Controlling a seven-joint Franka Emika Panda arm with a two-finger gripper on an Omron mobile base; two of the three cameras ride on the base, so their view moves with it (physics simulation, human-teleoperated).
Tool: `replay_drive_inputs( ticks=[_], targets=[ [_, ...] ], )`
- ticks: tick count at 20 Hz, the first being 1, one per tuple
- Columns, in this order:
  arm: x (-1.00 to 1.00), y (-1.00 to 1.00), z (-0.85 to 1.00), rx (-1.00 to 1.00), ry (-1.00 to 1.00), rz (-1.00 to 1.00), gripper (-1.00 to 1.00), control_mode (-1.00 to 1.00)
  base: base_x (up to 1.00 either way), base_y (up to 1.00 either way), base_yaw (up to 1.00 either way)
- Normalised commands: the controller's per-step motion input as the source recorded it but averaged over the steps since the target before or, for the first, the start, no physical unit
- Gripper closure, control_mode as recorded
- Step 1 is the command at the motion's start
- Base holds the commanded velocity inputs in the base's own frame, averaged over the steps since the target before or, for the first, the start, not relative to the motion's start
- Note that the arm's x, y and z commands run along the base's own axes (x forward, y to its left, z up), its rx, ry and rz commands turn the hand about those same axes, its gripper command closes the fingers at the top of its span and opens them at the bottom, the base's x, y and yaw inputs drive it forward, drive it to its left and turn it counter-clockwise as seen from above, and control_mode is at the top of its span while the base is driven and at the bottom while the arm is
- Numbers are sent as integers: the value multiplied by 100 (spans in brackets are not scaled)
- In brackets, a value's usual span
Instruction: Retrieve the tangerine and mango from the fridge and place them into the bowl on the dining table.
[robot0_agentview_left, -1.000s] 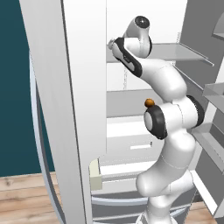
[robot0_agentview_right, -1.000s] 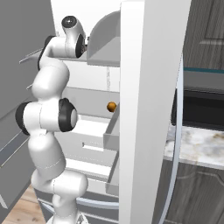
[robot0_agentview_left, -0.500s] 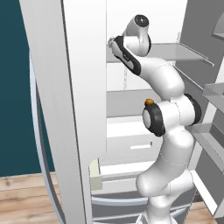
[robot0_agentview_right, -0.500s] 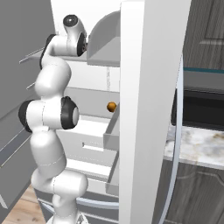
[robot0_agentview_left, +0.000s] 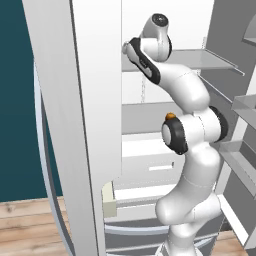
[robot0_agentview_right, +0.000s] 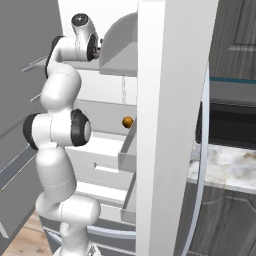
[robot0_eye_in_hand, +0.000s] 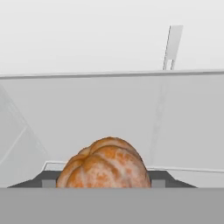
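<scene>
At the bottom middle of the hand view the tangerine (robot0_eye_in_hand: 104, 164) sits between the gripper (robot0_eye_in_hand: 104, 181) tips, half shut around it, so the robot should squeeze gently before lifting it off the fridge (robot0_agentview_left: 75, 100) shelf.

Since a second ago the arm has barely shifted. The gripper (robot0_eye_in_hand: 104, 183) jaws have come in from wide open; its tips now flank the tangerine (robot0_eye_in_hand: 104, 165) at 6 o'clock.

One tangerine (robot0_eye_in_hand: 103, 164), right between the gripper's fingers in the hand view, lies on a lower shelf of one fridge (robot0_agentview_left: 90, 100), beneath the hand.
</scene>
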Motion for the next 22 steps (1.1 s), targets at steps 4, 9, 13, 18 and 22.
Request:
replay_drive_inputs(
  ticks=[4,9,13,18,22],
  targets=[
    [-3,1,0,0,0,0,100,-100,0,0,0],
    [-100,-12,-1,0,-29,0,100,-100,0,0,0],
    [-100,-24,-3,0,-35,0,100,-100,0,0,0],
    [-100,-34,0,0,-25,0,100,-100,0,0,0],
    [-100,-21,0,0,-13,0,100,-100,0,0,0]
  ],
)
